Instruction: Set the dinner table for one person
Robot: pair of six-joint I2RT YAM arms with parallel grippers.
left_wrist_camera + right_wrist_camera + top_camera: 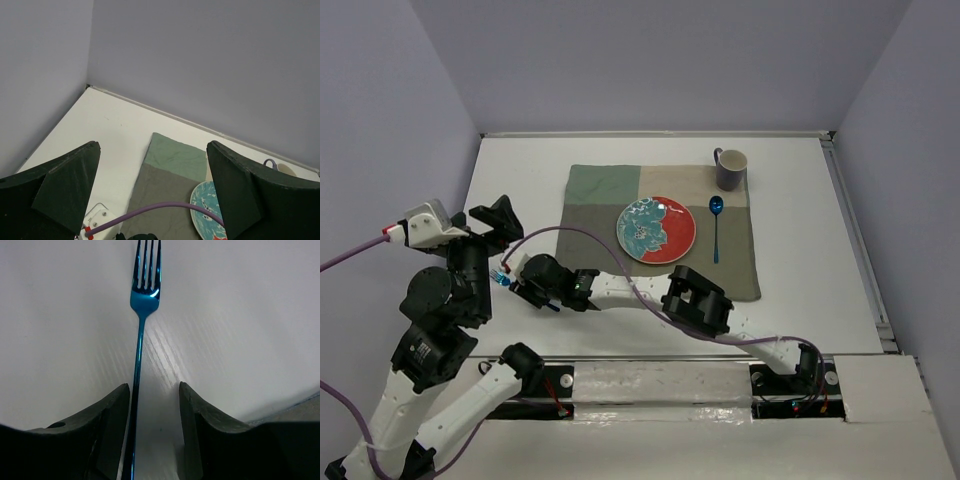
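A: How do the 2 arms stand?

B: The right arm lies low, stretched leftward across the dinner table, with its elbow just in front of the mat's near edge. The right gripper is down at the tabletop, left of the mat, over a blue fork.

A: Has it got hold of the fork?

B: No. In the wrist view the jaws stand about half apart. The fork lies flat on the white surface between them, tines pointing away. Its handle runs just beside 1 finger, and the other finger is clear of it.

A: And the left?

B: The left arm is folded up at the table's left edge. The left gripper is raised off the surface, spread wide and holding nothing.

A: The surface and the room?

B: A matte white tabletop, boxed in by pale lilac-grey walls on 3 sides. A cloth mat of 4 green and beige patches lies near its middle.

A: What sits on it?

B: A red-and-teal plate at the centre. A blue spoon lies just right of it, bowl end away from the arms. A dark grey mug stands at the far right corner, handle to the left. I cannot tell whether anything is in the mug.
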